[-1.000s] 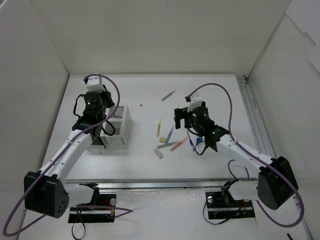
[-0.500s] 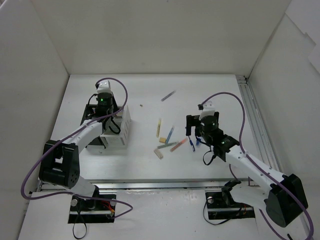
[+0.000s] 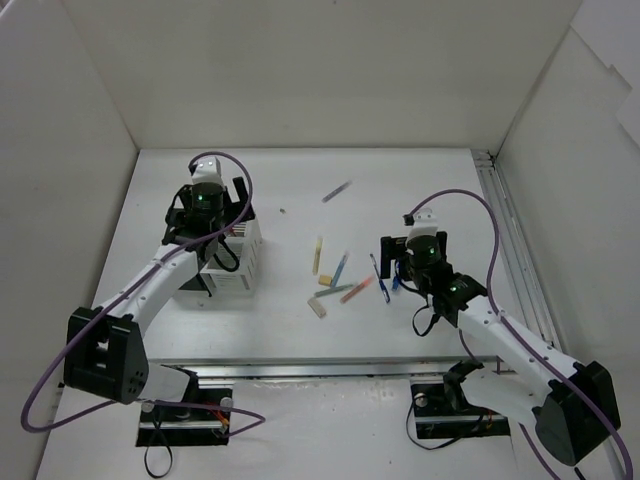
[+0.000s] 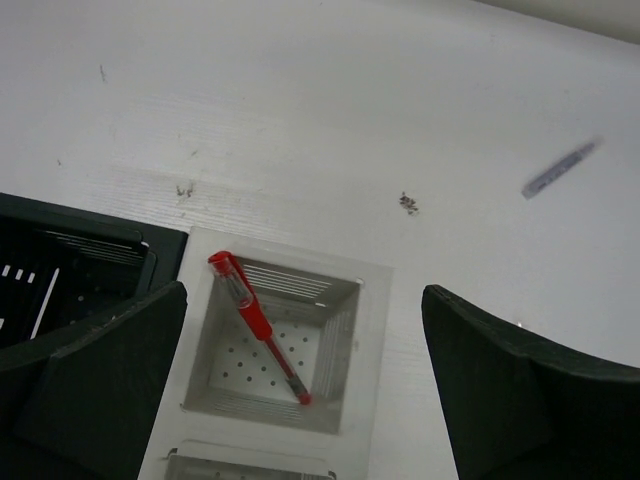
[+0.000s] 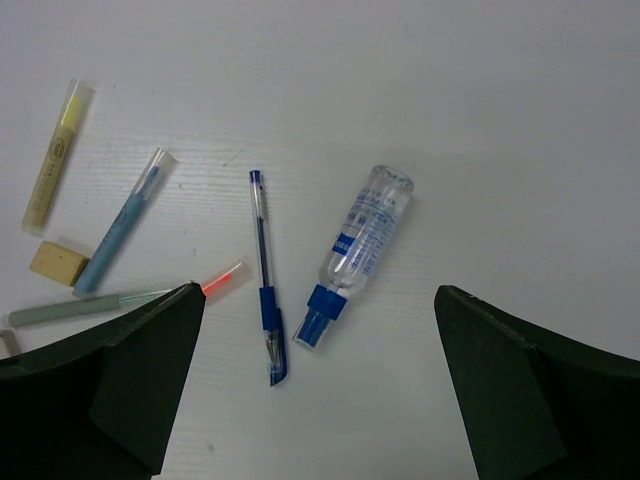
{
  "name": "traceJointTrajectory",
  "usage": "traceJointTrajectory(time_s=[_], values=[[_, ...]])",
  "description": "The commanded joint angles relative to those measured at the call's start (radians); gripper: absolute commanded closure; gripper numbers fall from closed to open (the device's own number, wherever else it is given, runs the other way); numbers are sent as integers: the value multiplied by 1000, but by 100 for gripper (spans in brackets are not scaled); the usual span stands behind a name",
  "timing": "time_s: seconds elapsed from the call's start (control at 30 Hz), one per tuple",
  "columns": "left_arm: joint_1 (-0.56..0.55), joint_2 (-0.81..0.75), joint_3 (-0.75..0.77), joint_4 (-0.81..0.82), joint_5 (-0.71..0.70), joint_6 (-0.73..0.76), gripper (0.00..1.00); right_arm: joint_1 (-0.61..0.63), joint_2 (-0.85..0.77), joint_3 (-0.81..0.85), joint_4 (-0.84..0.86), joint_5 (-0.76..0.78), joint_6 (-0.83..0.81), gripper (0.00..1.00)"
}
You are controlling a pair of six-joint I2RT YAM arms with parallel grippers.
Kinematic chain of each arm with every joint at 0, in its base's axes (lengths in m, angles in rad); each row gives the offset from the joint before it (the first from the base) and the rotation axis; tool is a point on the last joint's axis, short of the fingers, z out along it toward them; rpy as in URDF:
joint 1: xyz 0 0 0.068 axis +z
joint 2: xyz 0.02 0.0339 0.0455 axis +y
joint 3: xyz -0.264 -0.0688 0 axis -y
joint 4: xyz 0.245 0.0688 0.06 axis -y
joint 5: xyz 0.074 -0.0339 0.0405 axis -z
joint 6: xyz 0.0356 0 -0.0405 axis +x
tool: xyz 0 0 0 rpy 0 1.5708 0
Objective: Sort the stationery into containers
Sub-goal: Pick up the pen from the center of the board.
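Since a second ago the left claw (image 3: 208,218) has come down lower and now hangs where the black organiser (image 3: 180,232) meets the white organiser (image 3: 240,262). The right claw (image 3: 392,262) has slid toward 5 o'clock, above the blue pen (image 3: 378,270) and bottle (image 3: 396,284).

From above, loose stationery lies mid-bench (image 3: 300,180) at 9 o'clock of the right claw. It comprises a highlighter (image 3: 318,255), light-blue pen (image 3: 340,268), green pen (image 3: 330,293), orange pen (image 3: 358,290) and eraser (image 3: 318,308). A grey pen (image 3: 337,190) lies alone toward 12 o'clock. The left arm and its cable cover much of the black organiser.

Left wrist: the claw is released, jaws wide, gripping nothing. Between them a red pen (image 4: 262,325) leans in a corner compartment of the white organiser, cap at 11 o'clock, tip at 5. The black organiser sits just beside it at 9 o'clock. The grey pen is a blur at 2 o'clock, well apart.

Right wrist: this claw is also released and empty. The blue pen and bottle lie side by side between the jaws, the bottle's blue cap pointing to 7 o'clock, near the pen's grip. The finger (image 5: 110,390) at 8 o'clock hides most of the orange pen and overlaps the green pen. The highlighter lies at 10 o'clock, the eraser just under it, the light-blue pen beside both.
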Motion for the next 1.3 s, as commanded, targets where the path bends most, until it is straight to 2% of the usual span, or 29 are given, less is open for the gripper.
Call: traceJointTrajectory(time_s=[0.0, 0.1, 0.3, 0.43, 0.53, 0.73, 0.77, 0.83, 0.9, 0.93, 0.97, 1.0, 1.03, 1.13, 1.23, 1.27], values=[[-38, -96, 91, -37, 26, 30, 0, -7, -4, 68, -94, -41, 60, 2], [-62, -157, 66, -64, 61, 50, 0, -6, 7, 71, -171, -119, 126, 2], [-83, -271, -14, -58, 95, 61, 0, 2, 47, -16, -213, -297, 240, 2], [-92, -298, -34, -78, 118, 67, 0, 36, 140, -16, -213, -213, 248, 3], [-103, -329, -57, -75, 115, 70, 0, 51, 235, 30, -207, -187, 239, 8], [-112, -374, -90, -83, 89, 78, 0, 45, 392, 83, -182, -190, 219, 28], [-112, -378, -95, -84, 86, 79, 0, 45, 409, 90, -179, -197, 216, 35], [-112, -389, -103, -80, 82, 84, 0, 40, 452, 106, -155, -208, 199, 38], [-112, -395, -109, -78, 81, 88, 0, 39, 495, 117, -136, -207, 190, 54], [-112, -395, -109, -78, 81, 92, 0, 31, 510, 131, -135, -211, 188, 58], [-112, -394, -106, -81, 78, 96, 0, 34, 524, 137, -135, -219, 183, 68], [-112, -394, -103, -84, 75, 98, 0, 28, 544, 142, -135, -234, 180, 73], [-112, -392, -100, -89, 69, 99, 0, 24, 550, 146, -135, -240, 180, 80], [-112, -387, -84, -101, 70, 111, 0, 21, 539, 134, -139, -254, 180, 92], [-112, -386, -77, -101, 98, 133, 0, 16, 495, 117, -159, -280, 186, 100], [-112, -381, -74, -100, 108, 138, 0, 17, 480, 117, -179, -282, 180, 100]])
